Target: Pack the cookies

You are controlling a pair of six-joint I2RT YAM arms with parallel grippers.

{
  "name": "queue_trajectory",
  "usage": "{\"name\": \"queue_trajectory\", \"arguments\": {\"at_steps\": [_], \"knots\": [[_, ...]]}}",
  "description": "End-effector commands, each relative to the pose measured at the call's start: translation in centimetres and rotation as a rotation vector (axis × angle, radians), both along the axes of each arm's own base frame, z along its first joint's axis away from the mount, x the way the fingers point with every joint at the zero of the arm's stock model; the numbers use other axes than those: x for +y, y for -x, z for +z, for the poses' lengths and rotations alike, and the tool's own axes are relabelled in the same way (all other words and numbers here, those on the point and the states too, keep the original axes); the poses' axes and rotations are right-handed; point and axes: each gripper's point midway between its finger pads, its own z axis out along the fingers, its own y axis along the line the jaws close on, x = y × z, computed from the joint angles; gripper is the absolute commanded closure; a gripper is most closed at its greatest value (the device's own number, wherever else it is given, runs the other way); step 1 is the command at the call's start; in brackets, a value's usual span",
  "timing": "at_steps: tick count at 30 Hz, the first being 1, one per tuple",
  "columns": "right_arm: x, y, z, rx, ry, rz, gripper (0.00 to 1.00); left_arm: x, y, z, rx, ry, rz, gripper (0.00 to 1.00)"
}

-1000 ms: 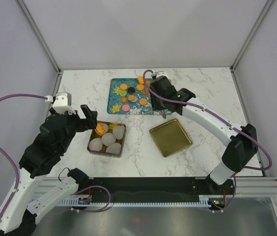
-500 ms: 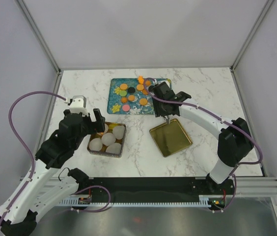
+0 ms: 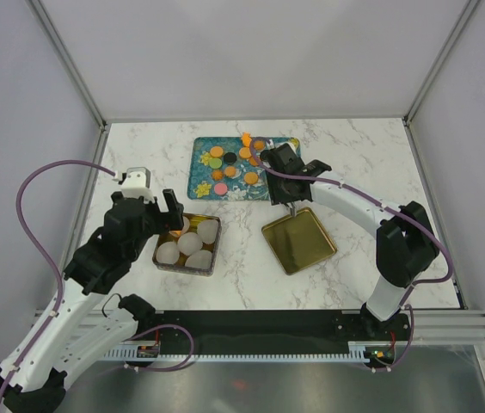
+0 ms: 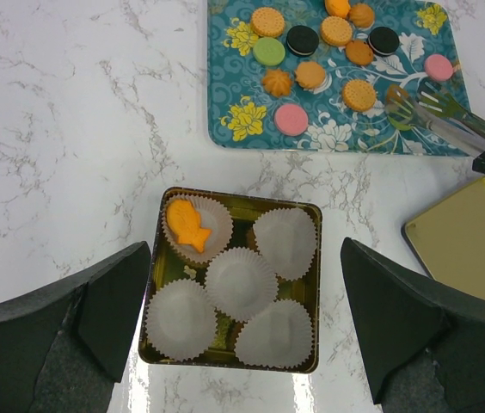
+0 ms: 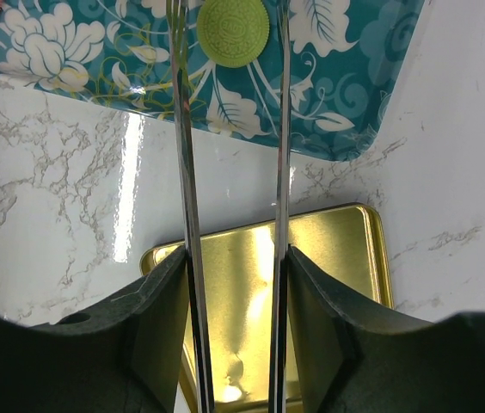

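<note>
Round cookies (image 4: 337,31) in orange, green, pink and black lie on the teal floral tray (image 4: 234,142), which also shows in the top view (image 3: 199,185). My right gripper (image 5: 234,292) is shut on metal tongs (image 5: 184,172). A green cookie (image 5: 233,32) lies between the tong tips on the tray; I cannot tell if they touch it. In the top view the right gripper (image 3: 287,194) is at the tray's near right corner. My left gripper (image 4: 242,318) is open and empty above a gold tin (image 4: 316,284) of white paper cups. One cup holds an orange fish-shaped cookie (image 4: 187,225).
The tin's gold lid (image 3: 298,239) lies open side up to the right of the tin, under my right gripper (image 5: 328,258). White walls close off the marble table at the back and sides.
My right gripper has drawn back from over the tray to its near right corner, above the gold lid. My left arm has shifted a little to the right over the tin.
</note>
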Motion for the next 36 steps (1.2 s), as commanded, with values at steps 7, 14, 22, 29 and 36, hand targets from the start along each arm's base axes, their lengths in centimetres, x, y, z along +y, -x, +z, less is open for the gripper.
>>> {"name": "queue_trajectory", "arguments": {"at_steps": [7,14,22,29,36], "knots": [[0.3,-0.4,-0.3,-0.010,-0.018,0.010,0.47,0.0,-0.5,0.7,-0.039,-0.001,-0.007,0.00],[-0.3,-0.4,-0.6,-0.003,-0.011,0.003,0.48,0.0,-0.6,0.6,-0.035,-0.002,-0.008,0.00],[-0.1,-0.3,-0.5,0.004,-0.033,0.012,0.53,-0.1,-0.7,0.6,-0.033,0.004,-0.009,0.00],[0.0,-0.9,2.5,-0.049,-0.062,0.013,0.60,-0.1,-0.7,0.6,-0.032,0.008,-0.008,0.00],[0.6,-1.1,5.3,-0.090,-0.109,0.019,0.61,0.0,-0.7,0.6,-0.032,0.010,-0.005,0.00]]}}
